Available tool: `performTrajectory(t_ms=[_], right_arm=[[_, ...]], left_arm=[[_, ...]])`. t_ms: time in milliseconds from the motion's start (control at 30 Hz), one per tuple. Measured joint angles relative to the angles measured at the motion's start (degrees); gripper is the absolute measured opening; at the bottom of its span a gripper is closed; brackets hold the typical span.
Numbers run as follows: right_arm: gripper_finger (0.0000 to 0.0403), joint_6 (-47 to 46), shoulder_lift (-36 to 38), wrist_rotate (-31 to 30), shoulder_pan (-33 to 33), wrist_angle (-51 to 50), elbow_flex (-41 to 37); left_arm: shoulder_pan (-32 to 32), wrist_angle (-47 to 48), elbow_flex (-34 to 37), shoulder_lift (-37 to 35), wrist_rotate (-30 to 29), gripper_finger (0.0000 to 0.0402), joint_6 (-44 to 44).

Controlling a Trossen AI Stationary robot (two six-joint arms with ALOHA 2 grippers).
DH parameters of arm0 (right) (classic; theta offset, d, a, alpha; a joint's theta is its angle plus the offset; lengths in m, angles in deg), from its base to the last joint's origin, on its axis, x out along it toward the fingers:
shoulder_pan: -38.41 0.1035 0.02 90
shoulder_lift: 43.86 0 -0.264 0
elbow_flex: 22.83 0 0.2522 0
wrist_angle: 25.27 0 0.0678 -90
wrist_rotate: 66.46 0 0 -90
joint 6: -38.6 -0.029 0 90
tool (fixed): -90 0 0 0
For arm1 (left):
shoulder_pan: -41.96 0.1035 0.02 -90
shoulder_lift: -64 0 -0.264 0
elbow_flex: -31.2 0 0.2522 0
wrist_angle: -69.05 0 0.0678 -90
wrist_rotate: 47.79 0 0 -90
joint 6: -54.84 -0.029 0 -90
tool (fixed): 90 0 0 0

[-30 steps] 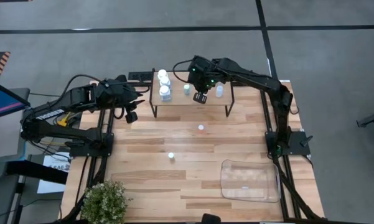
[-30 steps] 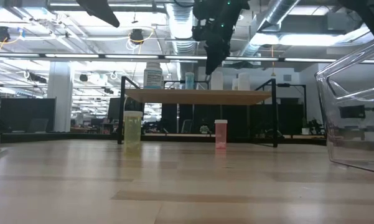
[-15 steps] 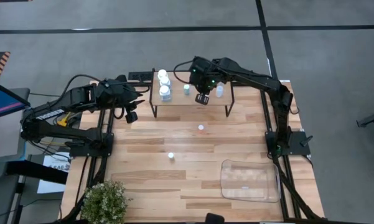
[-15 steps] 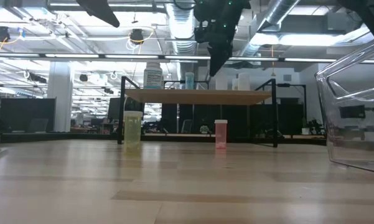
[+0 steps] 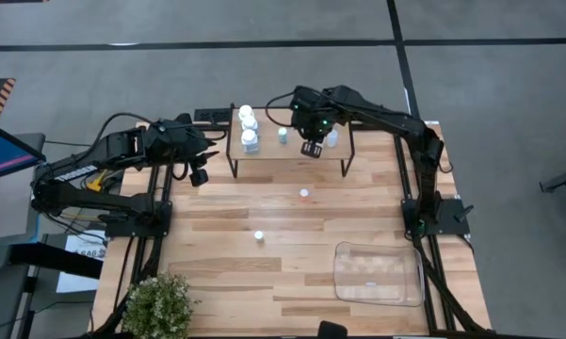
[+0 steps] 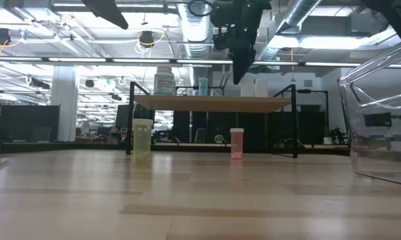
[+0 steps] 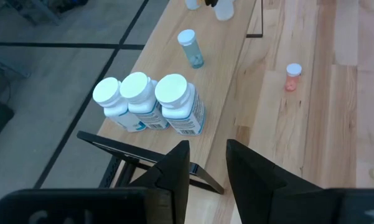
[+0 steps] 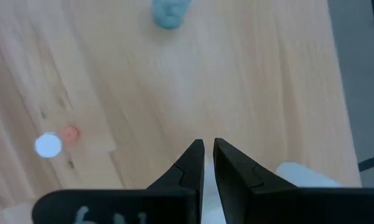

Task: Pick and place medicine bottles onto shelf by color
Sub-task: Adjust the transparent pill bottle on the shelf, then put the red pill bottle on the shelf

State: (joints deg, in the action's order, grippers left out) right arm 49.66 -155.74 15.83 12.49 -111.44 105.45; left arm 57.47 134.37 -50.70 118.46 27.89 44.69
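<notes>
Two dark jointed arms, black cables, tapered black claw fingers (image 8: 193, 163), green indicator light

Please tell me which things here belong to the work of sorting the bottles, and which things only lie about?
Belonging to the work:
shelf
three white bottles
bluish bottle
red-orange bottle
yellow-green bottle
right gripper, above the shelf
left gripper, waiting beside the shelf

Only lying about:
clear plastic tray
potted plant

tray (image 6: 380, 113): cut off by right edge, low view | white bottle (image 8: 299, 176): blurred, part behind right gripper's fingers (image 8: 187, 165) | blue bottle (image 8: 169, 12): blurred, cut by edge | plant (image 5: 158, 309): cut by bottom edge
</notes>
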Motion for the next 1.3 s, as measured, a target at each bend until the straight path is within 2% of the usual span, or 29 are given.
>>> performTrajectory(t_ms=[200,500,767,1000,1067,1300], right_arm=[[0.0058,-0.1,0.0,-0.4,-0.1,0.1,0.0],[0.0058,-0.5,0.6,-0.4,0.0,5.5,0.2],[0.0058,-7.9,1.2,-0.3,1.3,4.5,9.7],[0.0058,-8.1,1.3,0.1,5.5,3.5,20.1],[0.0058,-8.1,2.9,0.2,7.0,3.4,19.8],[0.0058,-14.9,10.1,0.6,14.0,-9.5,15.6]], left_arm=[[0.0,0.0,0.0,0.0,0.0,0.0093,0.0],[0.0,0.0,0.0,0.0,0.0,0.0093,0.1],[0.0,0.0,0.0,0.0,0.0,0.0093,0.2],[0.0,0.0,0.0,0.0,0.0,0.0093,2.7],[0.0,0.1,0.0,0.0,0.0,0.0093,3.5],[0.0,0.5,0.0,0.0,0.0,0.0093,4.0]])
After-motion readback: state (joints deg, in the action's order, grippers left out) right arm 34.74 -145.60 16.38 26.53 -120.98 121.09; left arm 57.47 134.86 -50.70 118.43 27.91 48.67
